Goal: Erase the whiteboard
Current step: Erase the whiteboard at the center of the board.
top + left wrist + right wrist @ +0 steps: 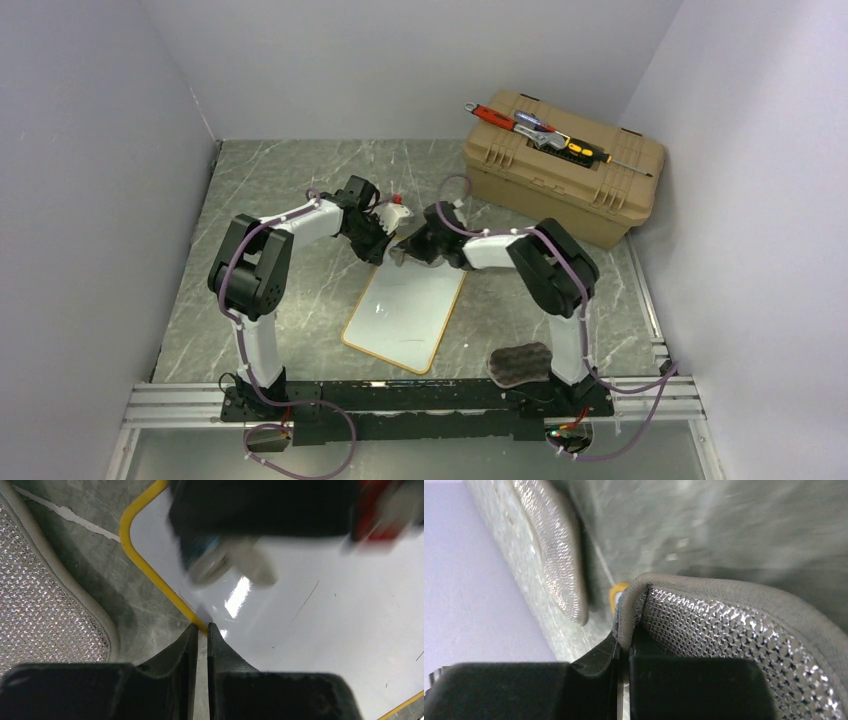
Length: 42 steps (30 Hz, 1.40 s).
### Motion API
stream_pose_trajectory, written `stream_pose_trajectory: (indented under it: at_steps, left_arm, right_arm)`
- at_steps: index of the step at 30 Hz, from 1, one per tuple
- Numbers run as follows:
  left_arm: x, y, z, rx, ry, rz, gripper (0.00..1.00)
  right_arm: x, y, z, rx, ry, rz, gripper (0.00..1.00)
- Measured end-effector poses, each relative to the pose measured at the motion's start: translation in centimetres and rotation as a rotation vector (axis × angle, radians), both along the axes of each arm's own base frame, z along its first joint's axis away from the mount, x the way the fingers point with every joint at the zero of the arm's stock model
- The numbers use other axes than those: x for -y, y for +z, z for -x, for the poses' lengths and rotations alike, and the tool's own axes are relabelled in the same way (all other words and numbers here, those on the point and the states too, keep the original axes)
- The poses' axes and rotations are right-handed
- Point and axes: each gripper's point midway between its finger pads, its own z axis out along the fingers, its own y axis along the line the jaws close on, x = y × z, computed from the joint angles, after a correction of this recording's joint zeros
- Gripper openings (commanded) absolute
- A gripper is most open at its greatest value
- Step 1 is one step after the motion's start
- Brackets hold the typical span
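One whiteboard point(405, 310) is lying flat on the grey marbled table point(280, 180), between the two arms and just beyond their bases. Its yellow frame point(145, 565) is sitting at a slant to the table's near edge. The surface is looking almost clean: in the left wrist view only a few thin dark strokes point(306, 599) and specks are showing on it.

The two grippers are meeting at the board's far end. The left gripper point(201, 626) is holding its jaws almost together. Only a thin slit is showing between them, with a bit of the yellow frame visible in it. Its tips are sitting right at the yellow frame, and whether they are touching it I cannot tell. The right gripper point(624, 642) is clamping its jaws on the grey-trimmed edge of one silvery mesh pad point(734, 625).

A second silvery surface point(556, 560) is lying on the table beyond that pad, and I cannot tell whether it is another pad or part of the same one. In the left wrist view a mesh piece point(40, 595) is likewise lying on the table near the board's frame.

One tan toolbox point(560, 165) is standing at the far right, well apart from the board, with its lid down. Hand tools point(540, 130) are lying in a line on the lid — one red-handled and one yellow-and-black — but their exact count I cannot tell. One dark ridged pad point(520, 362) is lying just beside the right arm's base.
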Motion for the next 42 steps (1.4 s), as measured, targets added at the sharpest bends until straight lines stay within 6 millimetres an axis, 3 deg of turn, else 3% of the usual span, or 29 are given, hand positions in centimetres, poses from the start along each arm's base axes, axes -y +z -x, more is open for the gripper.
stream_pose_trajectory:
  at_steps: [2,5,8,12,15,18,21,23,25,27,29,34,36,39,42]
  left_arm:
    - [0.0,0.0,0.0,-0.002,0.002,0.001,0.14]
    - [0.0,0.0,0.0,-0.004,0.003,0.005,0.14]
    - [0.0,0.0,0.0,-0.004,0.004,0.009,0.14]
    - [0.0,0.0,0.0,-0.006,0.005,0.014,0.14]
    - [0.0,0.0,0.0,-0.007,0.006,0.017,0.14]
    - [0.0,0.0,0.0,-0.008,0.007,0.019,0.14]
    - [0.0,0.0,0.0,-0.011,0.01,0.022,0.14]
    - [0.0,0.0,0.0,-0.011,0.011,0.023,0.14]
    - [0.0,0.0,0.0,-0.012,0.012,0.023,0.14]
    - [0.0,0.0,0.0,-0.013,0.013,0.023,0.14]
    - [0.0,0.0,0.0,-0.013,0.013,0.023,0.14]
    - [0.0,0.0,0.0,-0.01,0.014,0.025,0.14]
    - [0.0,0.0,-0.1,-0.01,0.015,0.028,0.14]
    - [0.0,0.0,0.0,-0.011,0.019,0.029,0.13]
    - [0.0,0.0,-0.1,-0.013,0.021,0.031,0.13]
  right_arm:
    - [-2.9,0.1,-0.3,0.022,0.051,-0.008,0.0]
    - [-3.3,-0.2,0.6,0.031,0.072,-0.011,0.0]
    - [-0.3,-0.8,2.7,0.01,0.064,-0.017,0.0]
    - [7.4,-0.6,3.9,-0.009,-0.04,-0.022,0.0]
    - [9.7,-0.5,3.9,-0.007,-0.077,-0.007,0.0]
    - [8.2,-0.6,3.6,0.0,-0.048,0.047,0.0]
    - [3.2,-0.1,3.3,0.035,0.043,0.068,0.0]
    - [-0.8,-0.1,4.5,0.051,0.128,0.066,0.0]
    - [-2.8,-0.1,6.0,0.056,0.183,0.062,0.0]
    - [-3.1,-0.3,7.2,0.052,0.206,0.061,0.0]
    - [-1.8,-0.6,8.0,0.031,0.21,0.057,0.0]
    - [5.1,-0.4,8.7,-0.008,0.125,0.069,0.0]
    - [6.1,-0.3,8.7,-0.022,0.112,0.075,0.0]
    - [4.2,-0.1,8.3,-0.017,0.156,0.12,0.0]
    - [-0.6,0.0,8.5,0.003,0.26,0.134,0.0]
